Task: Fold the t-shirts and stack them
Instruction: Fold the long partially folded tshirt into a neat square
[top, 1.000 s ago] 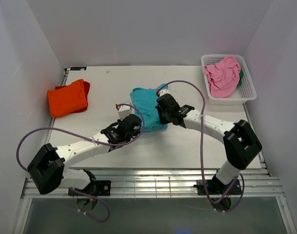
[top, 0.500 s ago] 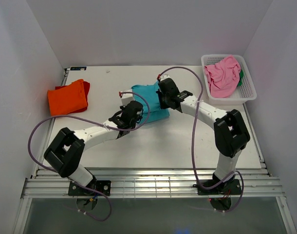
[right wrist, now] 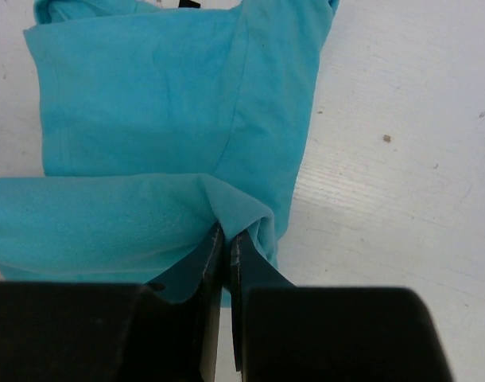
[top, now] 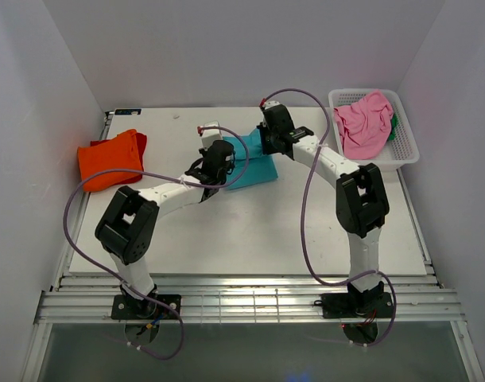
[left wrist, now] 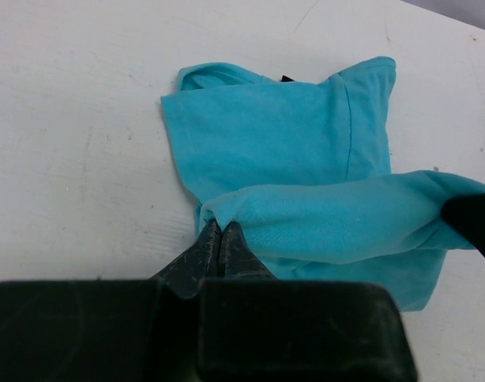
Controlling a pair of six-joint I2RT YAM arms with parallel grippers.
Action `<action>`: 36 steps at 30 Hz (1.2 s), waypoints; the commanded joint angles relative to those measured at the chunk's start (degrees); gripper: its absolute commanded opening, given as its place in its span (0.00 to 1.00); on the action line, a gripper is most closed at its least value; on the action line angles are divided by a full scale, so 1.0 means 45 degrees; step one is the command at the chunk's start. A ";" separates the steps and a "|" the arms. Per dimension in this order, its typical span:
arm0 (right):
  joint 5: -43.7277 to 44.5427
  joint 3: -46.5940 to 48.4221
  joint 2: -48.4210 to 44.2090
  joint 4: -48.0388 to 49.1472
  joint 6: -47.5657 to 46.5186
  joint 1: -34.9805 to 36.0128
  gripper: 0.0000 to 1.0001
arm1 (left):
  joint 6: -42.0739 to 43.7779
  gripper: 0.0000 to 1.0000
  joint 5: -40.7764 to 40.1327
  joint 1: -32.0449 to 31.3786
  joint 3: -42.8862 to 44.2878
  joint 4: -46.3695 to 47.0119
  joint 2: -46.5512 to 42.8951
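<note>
The teal t-shirt is found in the middle of the surface, towards its far side, and is partly folded. A fold of its cloth is held up as a doubled band above the rest of the shirt and is stretched between the two claws. The left claw is closed on the left end of this band, with the cloth pinched between its fingertips. The right claw is closed on the right end in the same way.

In the left wrist view the band is seen running from the left claw to a dark fingertip at the right edge of the frame. Beyond it the flat body of the shirt, a sleeve and the collar are spread on the surface. In the top view both arms are extended forward and are brought together over the shirt, the left claw at its left side and the right claw at its right side.

The orange t-shirt is laid folded near the left edge of the surface, well apart from the teal one, and a strip of red cloth is visible under its right side. The pink t-shirt is heaped, crumpled, in the white basket at the far right corner, with a bit of green cloth tucked at its right.
</note>
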 commanded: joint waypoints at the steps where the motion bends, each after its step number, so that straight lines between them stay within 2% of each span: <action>1: -0.0350 0.1096 0.0572 0.0034 -0.0303 -0.0448 0.08 | 0.0475 0.00 0.0152 0.0224 0.0735 0.0265 0.0488; 11: -0.0974 0.2015 0.2135 0.0267 -0.0635 -0.0898 0.08 | 0.0554 0.00 0.0680 0.0674 0.1674 0.0363 0.2345; 23: -0.1717 0.2834 0.3268 0.1439 -0.0714 -0.1211 0.08 | 0.0514 0.00 0.0270 0.0908 0.2357 0.0519 0.3128; 26: -0.1602 0.3185 0.3424 0.1926 -0.0713 -0.1230 0.23 | 0.0631 0.00 -0.0099 0.0966 0.2804 0.0616 0.3304; 27: -0.1485 0.3245 0.3425 0.2083 -0.0675 -0.1250 0.34 | 0.0651 0.05 -0.0178 0.0967 0.2923 0.0675 0.3343; 28: -0.1348 0.3246 0.3425 0.2259 -0.0694 -0.1269 0.38 | 0.0728 0.14 -0.0256 0.0986 0.3040 0.0888 0.3382; 29: -0.0999 0.3246 0.3348 0.2666 -0.0674 -0.1269 0.39 | 0.0903 0.26 -0.0354 0.0986 0.3215 0.1026 0.3382; 30: -0.0899 0.3110 0.3250 0.2922 -0.0694 -0.1289 0.43 | 0.0963 0.62 -0.0471 0.0986 0.3294 0.1143 0.3343; 31: -0.0840 0.2974 0.3114 0.3214 -0.0694 -0.1308 0.44 | 0.0964 0.77 -0.0569 0.0986 0.3334 0.1338 0.3304; 33: -0.0664 0.2507 0.2607 0.4013 -0.0733 -0.1386 0.49 | 0.1061 0.96 -0.0996 0.0986 0.3431 0.1514 0.3071; 36: -0.0410 0.1920 0.1767 0.5010 -0.0908 -0.1445 0.50 | 0.1197 0.98 -0.1389 0.0967 0.2986 0.2116 0.2466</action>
